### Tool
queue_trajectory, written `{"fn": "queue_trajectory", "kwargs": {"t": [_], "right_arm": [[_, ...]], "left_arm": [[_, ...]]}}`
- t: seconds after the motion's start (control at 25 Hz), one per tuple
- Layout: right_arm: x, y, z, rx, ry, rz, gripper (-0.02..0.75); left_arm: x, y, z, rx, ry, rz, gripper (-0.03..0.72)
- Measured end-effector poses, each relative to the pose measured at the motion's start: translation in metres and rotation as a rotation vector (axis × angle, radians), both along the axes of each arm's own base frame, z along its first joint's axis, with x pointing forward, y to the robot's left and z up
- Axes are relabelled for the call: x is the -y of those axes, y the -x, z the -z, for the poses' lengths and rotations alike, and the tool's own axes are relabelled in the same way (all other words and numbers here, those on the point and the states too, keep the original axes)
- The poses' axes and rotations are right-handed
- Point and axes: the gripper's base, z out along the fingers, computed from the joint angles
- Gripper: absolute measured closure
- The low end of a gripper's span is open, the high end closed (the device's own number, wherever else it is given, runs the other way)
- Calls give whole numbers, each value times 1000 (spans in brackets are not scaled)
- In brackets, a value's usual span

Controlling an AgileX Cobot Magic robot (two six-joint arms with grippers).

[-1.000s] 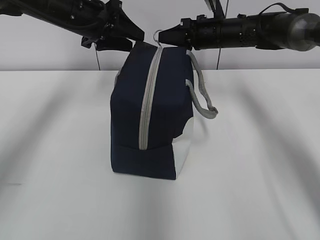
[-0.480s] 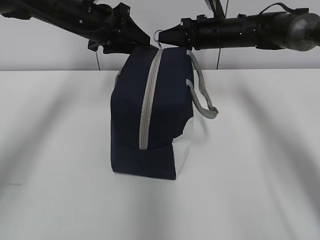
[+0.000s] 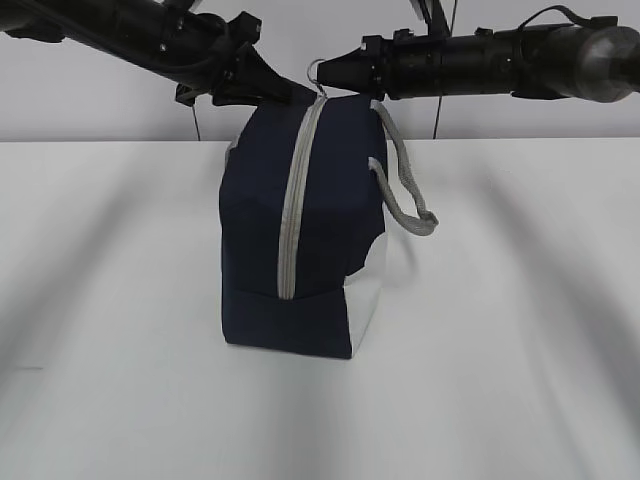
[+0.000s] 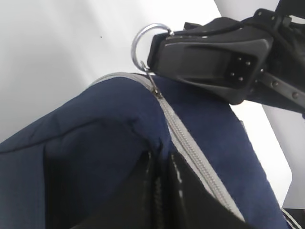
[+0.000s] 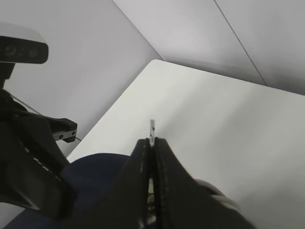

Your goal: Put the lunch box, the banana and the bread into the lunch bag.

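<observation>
Lunch bag (image 3: 300, 225) stands upright mid-table, a bit left of centre in the exterior view. Boxy, navy-blue fabric, nearest end facing the camera. White lower panel (image 3: 362, 300) at the bag's 4 o'clock corner. Grey zipper (image 3: 293, 200) runs bottom to top up the near face, from approx the lower seam to the top edge at 12 o'clock; it looks shut along the whole visible length. Grey strap handle (image 3: 400, 190) droops off the right side, approx 2 to 3 o'clock. Fabric is creased w/ a fold line across the lower third.

At the top: ring pull (image 3: 315, 72) sits at 12 o'clock of the bag. Right gripper (image 3: 335, 72) comes in from 3 o'clock, jaws clamped on the ring; right wrist view shows the ring's edge sticking out between the pressed-together fingers. Left gripper (image 3: 290, 92) comes in from 10 o'clock, jaws pinched on the navy fabric at the bag's top edge, just beside the zipper, per left wrist view.

Table (image 3: 520, 330) is plain white, matte, w/ soft grey arm shadows at both sides. Behind it a pale grey wall (image 3: 90, 100); thin dark cables hang in front of it.
</observation>
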Motion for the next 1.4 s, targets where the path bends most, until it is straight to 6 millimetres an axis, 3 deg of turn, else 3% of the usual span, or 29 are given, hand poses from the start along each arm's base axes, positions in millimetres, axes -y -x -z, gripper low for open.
{"fn": "queue_trajectory", "kwargs": {"t": [0.6, 1.0, 1.4], "right_arm": [[8, -7, -4, -49, -71, 92, 732], [14, -9, -1, -61, -57, 113, 732], [14, -8, 5, -55, 36, 96, 732]], "left_arm": [[1, 6, -1, 50, -21, 108, 682], [-2, 22, -34, 136, -47, 186, 684], [-2, 27, -35, 134, -48, 234, 684]]}}
